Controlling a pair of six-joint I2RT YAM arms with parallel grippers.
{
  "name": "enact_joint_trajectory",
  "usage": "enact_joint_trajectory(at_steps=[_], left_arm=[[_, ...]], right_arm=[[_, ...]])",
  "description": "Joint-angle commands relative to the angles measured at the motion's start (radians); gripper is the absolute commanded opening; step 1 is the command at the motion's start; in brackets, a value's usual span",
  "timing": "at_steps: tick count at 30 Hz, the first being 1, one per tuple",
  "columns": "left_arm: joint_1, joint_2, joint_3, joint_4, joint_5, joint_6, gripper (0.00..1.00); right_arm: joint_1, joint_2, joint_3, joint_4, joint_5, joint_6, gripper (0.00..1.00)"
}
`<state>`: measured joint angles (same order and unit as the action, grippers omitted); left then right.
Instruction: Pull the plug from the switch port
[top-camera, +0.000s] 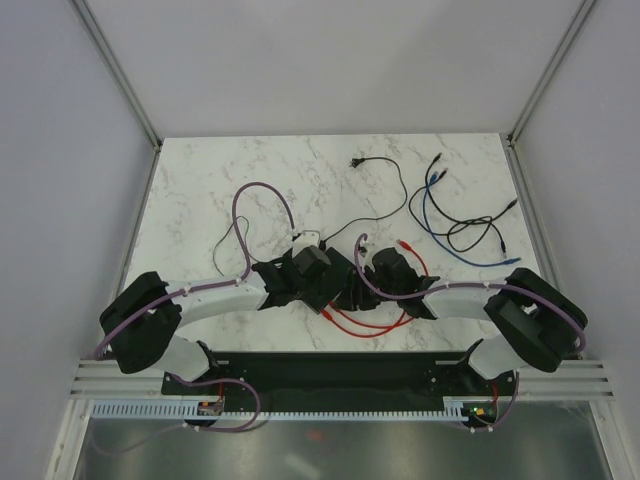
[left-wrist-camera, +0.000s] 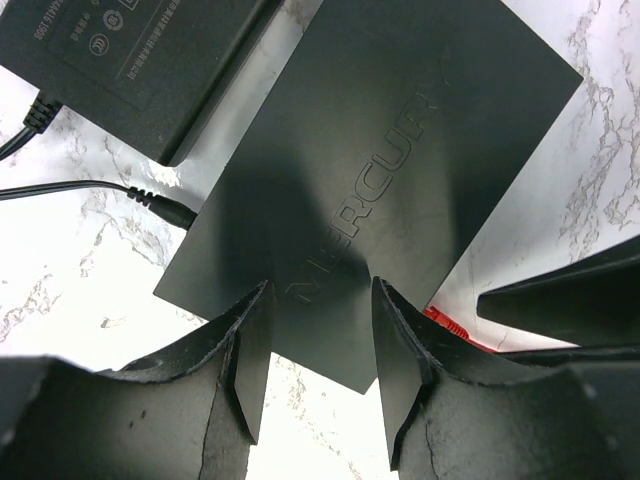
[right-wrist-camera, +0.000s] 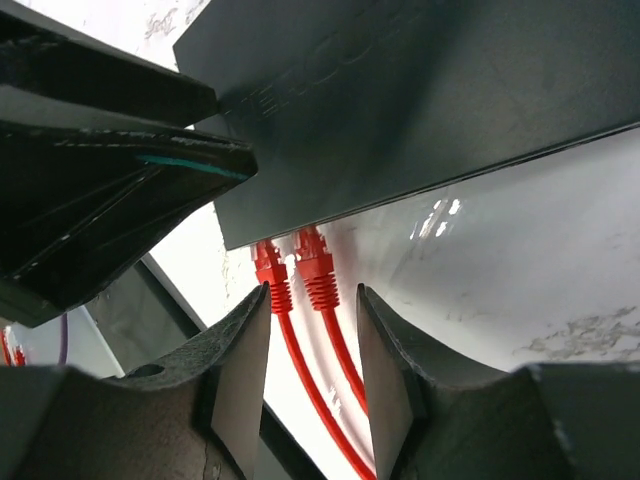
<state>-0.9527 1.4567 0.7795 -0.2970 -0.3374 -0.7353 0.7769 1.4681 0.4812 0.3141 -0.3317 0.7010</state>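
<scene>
The switch (left-wrist-camera: 380, 170) is a flat matte-black box lying on the marble table (left-wrist-camera: 60, 280). My left gripper (left-wrist-camera: 322, 290) stands open, its fingertips over the switch's near corner, which shows in the gap between them. In the right wrist view two red plugs (right-wrist-camera: 268, 268) (right-wrist-camera: 315, 262) sit side by side in ports on the switch's edge (right-wrist-camera: 420, 120). My right gripper (right-wrist-camera: 313, 292) is open around both plugs. Its left finger (right-wrist-camera: 240, 350) is against the left plug's boot, while its right finger (right-wrist-camera: 385, 350) stands apart from the other plug. From the top view the arms hide part of the switch.
A smaller black box (left-wrist-camera: 130, 60) with a thin cord lies beside the switch. A black barrel plug (left-wrist-camera: 165, 208) enters the switch's side. Red cables (top-camera: 370, 322) loop toward the arm bases. A blue cable (top-camera: 450, 235) and a black cord (top-camera: 385, 180) lie at the back right.
</scene>
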Motion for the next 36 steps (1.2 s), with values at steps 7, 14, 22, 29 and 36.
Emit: enact_joint_trajectory(at_steps=[7,14,22,29,36], left_arm=[[0.003,0.010,-0.011,0.035,0.034,0.011,0.50],[0.003,0.008,-0.014,0.036,0.035,0.014,0.50],[0.003,0.005,-0.016,0.038,0.037,0.016,0.50],[0.003,0.019,-0.008,0.036,0.041,0.022,0.50],[0.003,0.054,0.021,0.019,0.046,0.028,0.50]], right_arm=[[0.004,0.073,0.033,0.123,0.016,0.022,0.45],[0.010,0.121,0.040,0.154,0.011,0.031,0.41],[0.010,0.156,0.039,0.187,0.026,0.060,0.35],[0.010,0.185,0.091,0.045,0.033,0.008,0.00],[0.012,0.184,0.125,-0.159,0.020,-0.141,0.00]])
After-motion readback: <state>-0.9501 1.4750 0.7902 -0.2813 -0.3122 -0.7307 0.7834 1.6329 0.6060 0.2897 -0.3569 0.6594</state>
